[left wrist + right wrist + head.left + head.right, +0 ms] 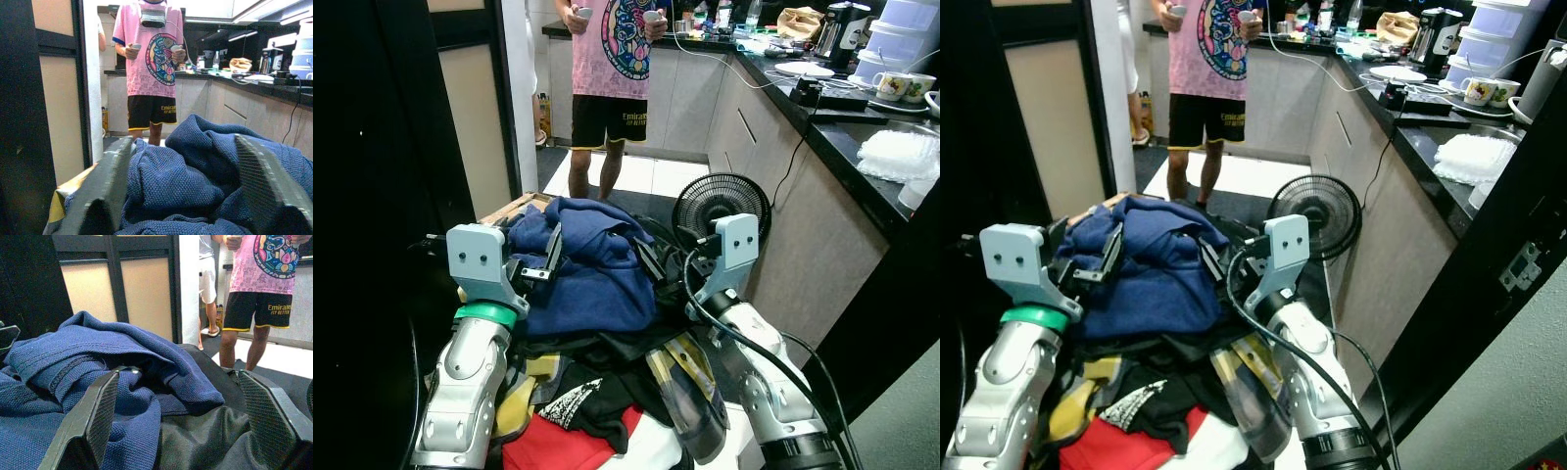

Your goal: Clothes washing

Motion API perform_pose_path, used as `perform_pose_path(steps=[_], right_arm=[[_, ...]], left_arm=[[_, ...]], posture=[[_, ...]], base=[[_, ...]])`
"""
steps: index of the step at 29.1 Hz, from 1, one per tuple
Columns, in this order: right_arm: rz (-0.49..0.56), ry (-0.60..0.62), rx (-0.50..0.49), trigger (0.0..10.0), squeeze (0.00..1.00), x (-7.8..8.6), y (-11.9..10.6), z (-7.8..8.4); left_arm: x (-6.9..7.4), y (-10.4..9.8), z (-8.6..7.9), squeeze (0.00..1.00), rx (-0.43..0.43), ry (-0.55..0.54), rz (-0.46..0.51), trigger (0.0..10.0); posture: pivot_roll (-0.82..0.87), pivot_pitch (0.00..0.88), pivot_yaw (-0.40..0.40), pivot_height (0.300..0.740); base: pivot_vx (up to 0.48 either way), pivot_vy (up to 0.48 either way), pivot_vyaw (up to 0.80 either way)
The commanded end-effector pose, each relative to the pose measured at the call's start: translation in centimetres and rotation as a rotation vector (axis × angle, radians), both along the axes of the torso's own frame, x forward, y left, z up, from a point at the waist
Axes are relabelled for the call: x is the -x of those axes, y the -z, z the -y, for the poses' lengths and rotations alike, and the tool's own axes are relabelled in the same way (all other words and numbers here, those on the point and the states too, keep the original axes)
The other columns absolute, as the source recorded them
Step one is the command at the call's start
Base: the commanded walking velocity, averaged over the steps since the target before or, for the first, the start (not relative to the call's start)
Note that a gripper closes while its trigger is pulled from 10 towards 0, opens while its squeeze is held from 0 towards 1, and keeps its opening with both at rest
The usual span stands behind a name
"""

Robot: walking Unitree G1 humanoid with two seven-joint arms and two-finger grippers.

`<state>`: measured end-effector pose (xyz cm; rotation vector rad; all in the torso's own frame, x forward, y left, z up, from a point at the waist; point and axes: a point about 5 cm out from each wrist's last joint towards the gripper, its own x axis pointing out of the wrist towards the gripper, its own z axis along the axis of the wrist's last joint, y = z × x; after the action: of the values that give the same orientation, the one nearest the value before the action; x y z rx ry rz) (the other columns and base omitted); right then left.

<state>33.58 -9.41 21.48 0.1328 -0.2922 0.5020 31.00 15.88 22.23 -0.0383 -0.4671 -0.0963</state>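
So the left gripper (544,262) sits at the left edge of the blue garment (592,269), fingers spread wide with the knit fabric bunched between them but not pinched. That blue garment is on top of a heap of clothes (592,411) (black, yellow and red stuff under it) right in front of the robot, and the right gripper (658,262) is at the garment's right edge, also spread apart over blue and dark cloth. Beyond the garment there's a small black fan (722,208) on the floor, a person (609,69) in a pink shirt holding controllers, and a cluttered dark counter (847,137) off to the garment's right.
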Motion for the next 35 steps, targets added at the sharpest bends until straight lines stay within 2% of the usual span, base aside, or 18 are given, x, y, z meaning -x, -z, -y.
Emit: perform_pose_path(steps=[1,2,3,9,11,14,15,16,29,30,31,32,35], right_arm=[[0.000,0.016,0.001,10.0,0.00,-0.1,-0.1,0.2],[0.000,0.017,0.000,10.0,0.00,-0.1,-0.1,0.2],[0.005,0.014,-0.004,10.0,0.00,-0.1,-0.2,0.3],[0.012,-0.059,-0.022,10.0,0.00,0.1,-0.4,-0.1],[-0.020,-0.174,0.027,10.0,0.00,0.6,0.6,-1.4],[-0.022,-0.172,0.028,10.0,0.00,0.6,0.7,-1.5],[-0.021,-0.162,0.023,10.0,0.00,0.6,0.7,-1.5],[-0.015,-0.150,0.013,10.0,0.00,0.6,0.5,-1.4],[-0.012,-0.144,0.014,10.0,0.00,0.5,0.5,-1.2],[-0.011,-0.146,0.017,10.0,0.00,0.5,0.5,-1.2],[-0.011,-0.146,0.017,10.0,0.00,0.5,0.5,-1.2],[-0.011,-0.147,0.019,10.0,0.00,0.4,0.5,-1.1],[-0.010,-0.148,0.020,10.0,0.00,0.4,0.5,-1.1]], left_arm=[[-0.2,0.1,0.1,0.00,-0.004,0.002,-0.014,0.0],[-0.3,0.2,0.1,0.00,-0.012,-0.003,-0.022,0.0],[-0.4,0.1,0.2,0.00,-0.014,-0.002,-0.024,10.0],[-0.5,0.0,0.4,0.00,-0.020,0.008,-0.030,10.0],[-0.5,0.6,0.2,0.00,-0.052,-0.007,-0.054,10.0],[-0.5,0.7,0.2,0.00,-0.056,-0.008,-0.057,10.0],[-0.5,0.7,0.2,0.47,-0.051,-0.006,-0.055,10.0],[-0.4,0.6,0.3,1.00,-0.023,0.023,-0.046,10.0],[-0.7,0.5,0.4,1.00,-0.044,0.003,-0.055,10.0],[-0.8,0.5,0.3,0.37,-0.048,0.000,-0.058,10.0],[-0.8,0.5,0.3,0.37,-0.048,0.000,-0.058,10.0],[-0.8,0.5,0.3,0.17,-0.050,0.000,-0.059,10.0],[-0.8,0.5,0.3,0.17,-0.051,0.001,-0.059,10.0]], posture=[[-0.04,0.008,-0.002,0.740],[-0.04,0.008,-0.002,0.740],[-0.04,0.008,-0.002,0.740],[-0.04,0.009,0.001,0.740],[-0.04,0.005,-0.006,0.740],[-0.04,0.005,-0.006,0.740],[-0.04,0.004,-0.006,0.740],[-0.04,0.002,-0.005,0.740],[-0.05,0.000,-0.002,0.740],[-0.05,0.000,-0.001,0.740],[-0.05,0.000,-0.001,0.740],[-0.05,0.000,-0.001,0.740],[-0.05,0.000,-0.001,0.740]], base=[[0.000,0.000,0.00],[0.000,0.000,0.00],[0.000,0.000,0.00],[0.000,0.000,0.00],[0.000,0.000,0.00],[0.000,0.000,0.00],[0.000,0.000,0.00],[0.000,0.000,0.00],[0.000,0.000,0.00],[0.000,0.000,0.00],[0.000,0.000,0.00],[0.000,0.000,0.00],[0.000,0.000,0.00]])
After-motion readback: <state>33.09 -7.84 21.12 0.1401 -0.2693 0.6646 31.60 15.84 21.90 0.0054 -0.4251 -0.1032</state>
